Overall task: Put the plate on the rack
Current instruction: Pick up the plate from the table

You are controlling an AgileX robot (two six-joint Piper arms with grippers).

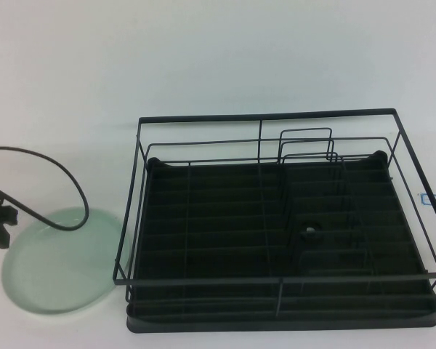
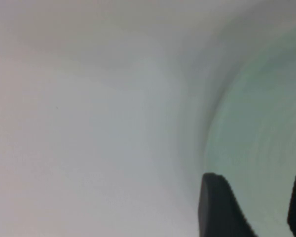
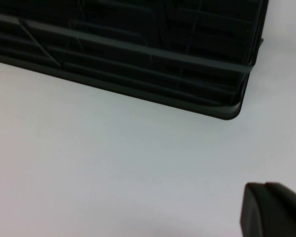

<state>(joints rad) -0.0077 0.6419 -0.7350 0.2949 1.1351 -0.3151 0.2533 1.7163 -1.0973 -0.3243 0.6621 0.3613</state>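
The pale mint-green plate [image 1: 62, 265] lies flat on the white table, left of the rack [image 1: 283, 225]. The rack is a black wire frame on a ribbed black tray, and nothing stands in it. My left gripper [image 1: 1, 222] is at the plate's left rim at the far left. In the left wrist view its two dark fingers stand apart, open [image 2: 256, 207], with the plate's surface [image 2: 266, 133] showing between and beyond them. My right gripper [image 3: 274, 210] is out of the high view. It hovers over bare table near a corner of the rack [image 3: 138, 54], with its fingers together.
A thin black cable [image 1: 65, 182] loops from the left arm over the plate's far edge. A small blue-outlined label [image 1: 432, 199] lies on the table right of the rack. White table surface [image 1: 203, 58] stretches behind the rack and the plate.
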